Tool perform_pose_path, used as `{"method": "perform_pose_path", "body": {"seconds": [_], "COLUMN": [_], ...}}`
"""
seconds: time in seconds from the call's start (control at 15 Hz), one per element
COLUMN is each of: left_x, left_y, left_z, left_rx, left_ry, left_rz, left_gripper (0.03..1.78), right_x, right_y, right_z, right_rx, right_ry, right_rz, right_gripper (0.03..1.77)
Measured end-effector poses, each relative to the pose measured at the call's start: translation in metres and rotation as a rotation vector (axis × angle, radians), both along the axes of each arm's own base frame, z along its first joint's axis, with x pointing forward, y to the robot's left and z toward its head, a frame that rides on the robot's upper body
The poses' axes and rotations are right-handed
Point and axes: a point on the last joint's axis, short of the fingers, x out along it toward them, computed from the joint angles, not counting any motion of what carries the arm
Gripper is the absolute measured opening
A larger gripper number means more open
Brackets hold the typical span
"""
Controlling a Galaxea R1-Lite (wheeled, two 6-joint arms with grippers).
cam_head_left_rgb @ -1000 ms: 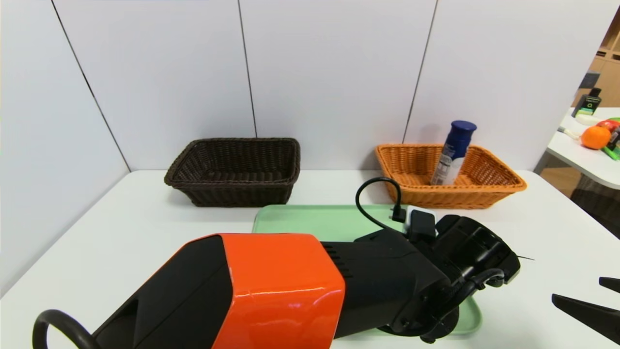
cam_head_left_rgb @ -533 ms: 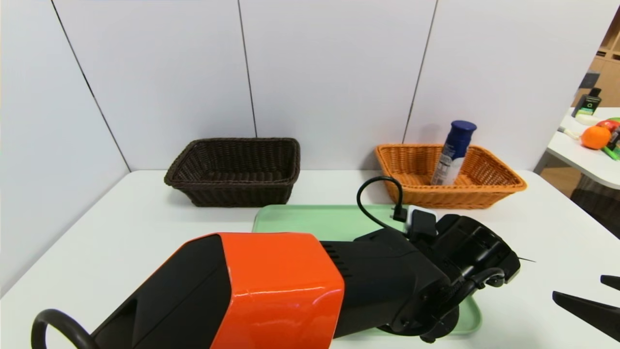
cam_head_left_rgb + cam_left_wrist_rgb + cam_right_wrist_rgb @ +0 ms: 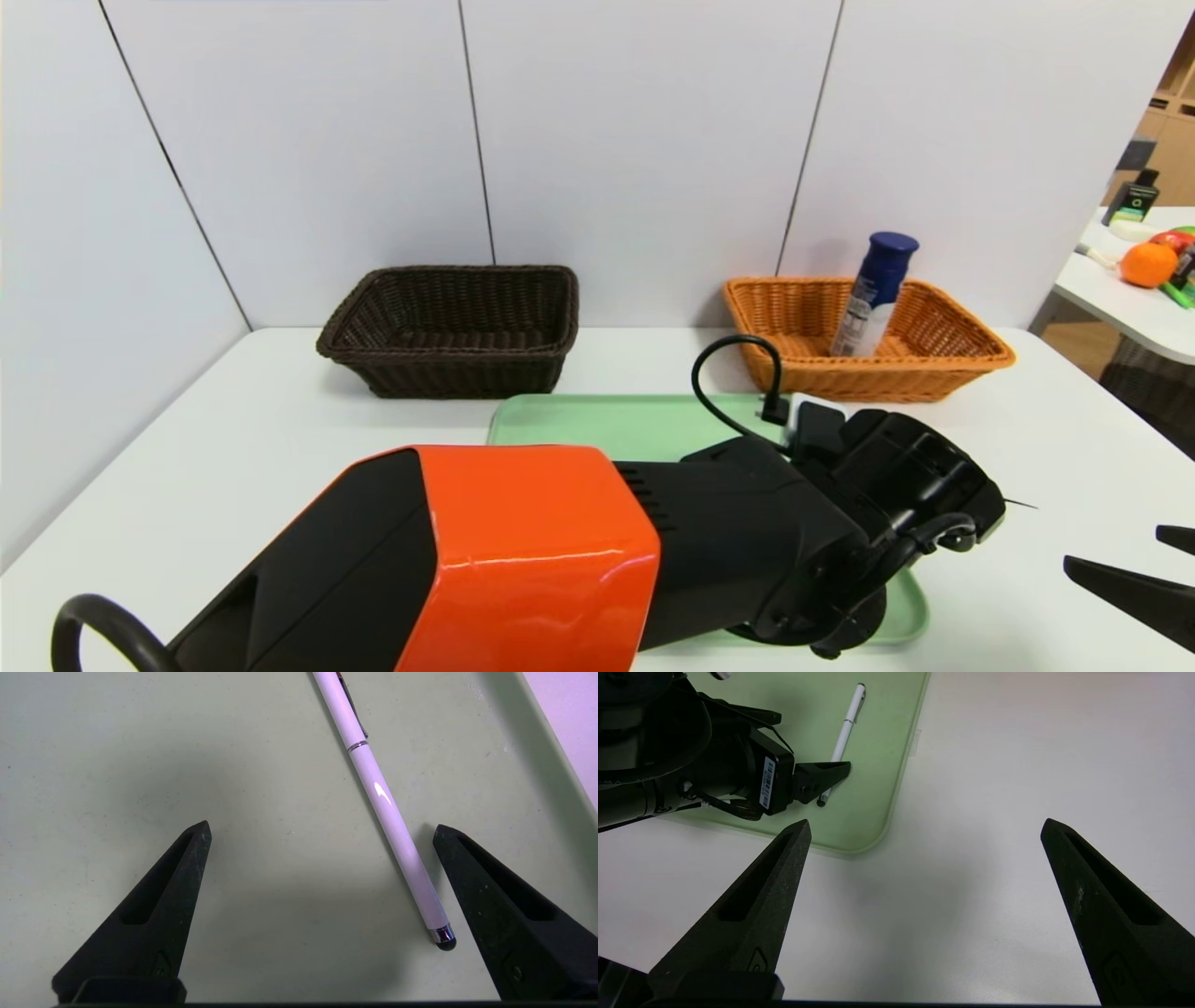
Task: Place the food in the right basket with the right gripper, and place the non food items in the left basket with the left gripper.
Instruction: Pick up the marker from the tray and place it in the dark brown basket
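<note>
Since the pen (image 3: 387,807) lies flat on the green tray (image 3: 868,812) w/ left gripper (image 3: 322,830) jaws spread wide around its tip end, it's likely light, stiff, slick; I'd pinch mid-barrel. Right gripper (image 3: 924,828) hangs open over the table (image 3: 1017,765). Spoon not visible; head view hides pen behind arm.

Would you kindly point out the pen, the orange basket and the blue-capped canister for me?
pen (image 3: 387,807): left wrist view, middle of its white barrel.
orange basket (image 3: 971,359): head view, front right rim.
canister (image 3: 882,266): head view, dark blue upper part.
</note>
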Motion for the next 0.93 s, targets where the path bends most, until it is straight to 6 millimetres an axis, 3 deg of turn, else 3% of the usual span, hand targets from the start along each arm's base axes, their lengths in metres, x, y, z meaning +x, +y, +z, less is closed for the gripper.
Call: {"method": "perform_pose_path", "body": {"seconds": [0.93], "left_x": [0.0010], "left_y": [-0.0016], "left_z": [-0.0029], "left_rx": [-0.011], "left_ry": [0.002], "left_rz": [0.005], "left_gripper": [1.69], "right_x": [-0.0007], "right_y": [0.0000], "right_z": [0.0003], "right_rx": [0.000], "right_ry": [-0.004], "right_rz": [0.000], "right_gripper": [1.70]}}
